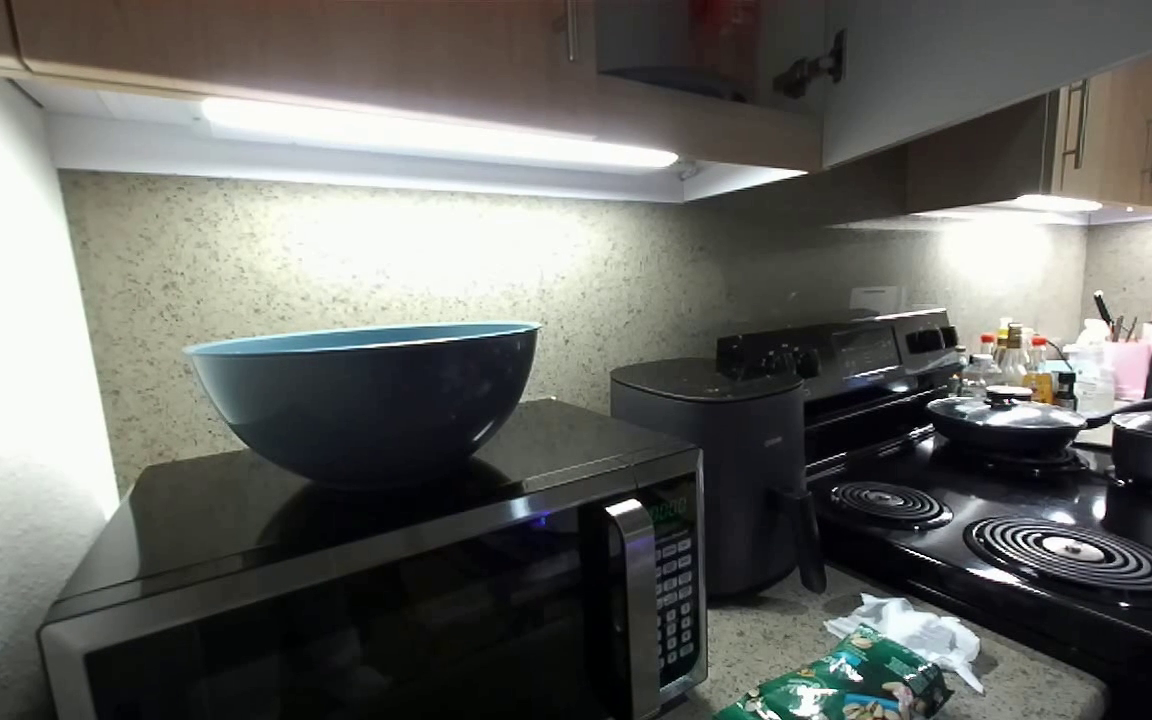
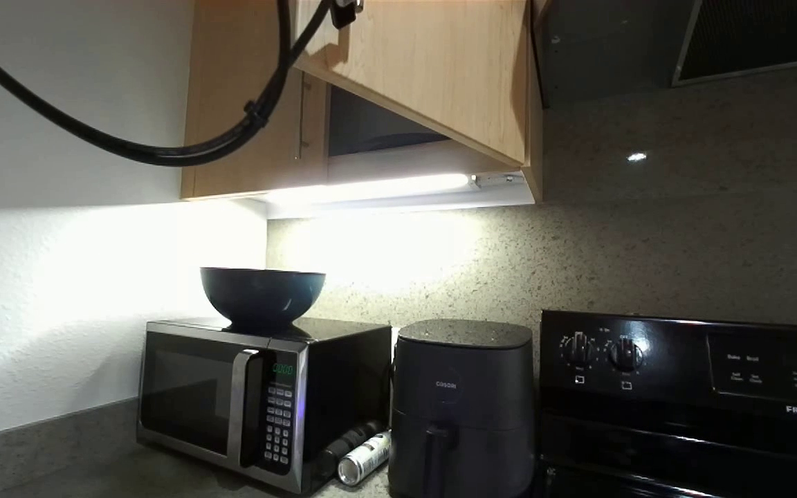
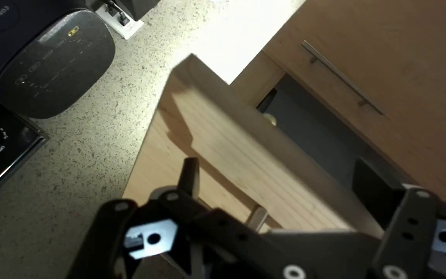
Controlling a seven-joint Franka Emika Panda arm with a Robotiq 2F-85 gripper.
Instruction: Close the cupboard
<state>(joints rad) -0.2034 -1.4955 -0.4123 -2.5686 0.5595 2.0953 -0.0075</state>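
Observation:
The brown wooden cupboard (image 1: 336, 50) hangs on the wall above the microwave; it also shows in an exterior view (image 2: 246, 117). Its left door is shut, with a slim silver handle (image 3: 341, 77). Its right door (image 2: 440, 69) stands open, swung outward, and the dark inside (image 2: 378, 117) shows; this door also fills the middle of the wrist view (image 3: 238, 162). My gripper (image 3: 277, 162) is open, its fingers wide apart. One finger is on the door's outer side near its handle (image 3: 258, 217), the other on the inner side past the door's edge. Contact cannot be told.
A black microwave (image 2: 191, 387) with a dark bowl (image 2: 263, 294) on top and a black air fryer (image 2: 464, 408) stand below the cupboard. A stove (image 1: 1036, 540) is beside them. A black cable (image 2: 163, 155) hangs in front of the cupboard. A green snack bag (image 1: 846, 680) lies on the counter.

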